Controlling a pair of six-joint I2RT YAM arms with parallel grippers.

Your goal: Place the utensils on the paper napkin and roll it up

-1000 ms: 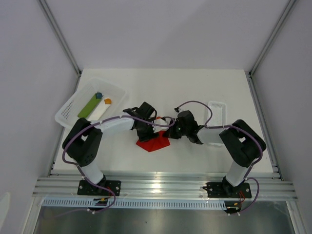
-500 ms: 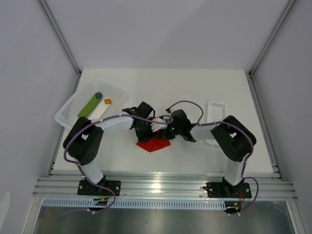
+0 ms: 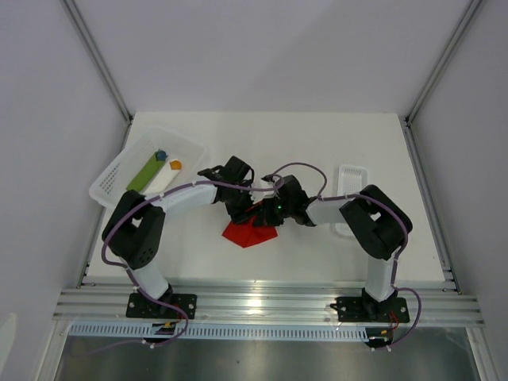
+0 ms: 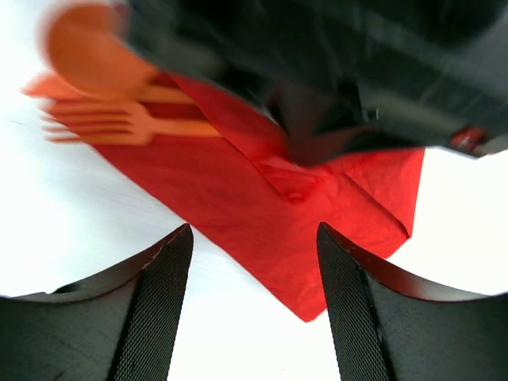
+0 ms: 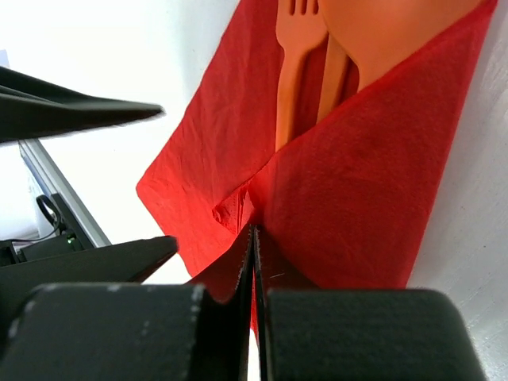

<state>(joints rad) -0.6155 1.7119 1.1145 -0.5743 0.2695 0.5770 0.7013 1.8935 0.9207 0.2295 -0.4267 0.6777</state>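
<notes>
The utensils (image 4: 119, 123) lay on the paper napkin (image 4: 238, 198), one corner folded over and pinched by the right end effector (image 5: 254, 254), the left end effector (image 4: 252, 238) released; rolling was not yet done.

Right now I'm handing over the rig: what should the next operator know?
Left gripper: open, over the paper napkin, holding nothing.
Right gripper: shut on a napkin flap folded over the handles of the utensils.
The utensils lie on the napkin, heads uncovered.
Done: utensils placed, first fold started.
Left: roll the napkin up.
</notes>
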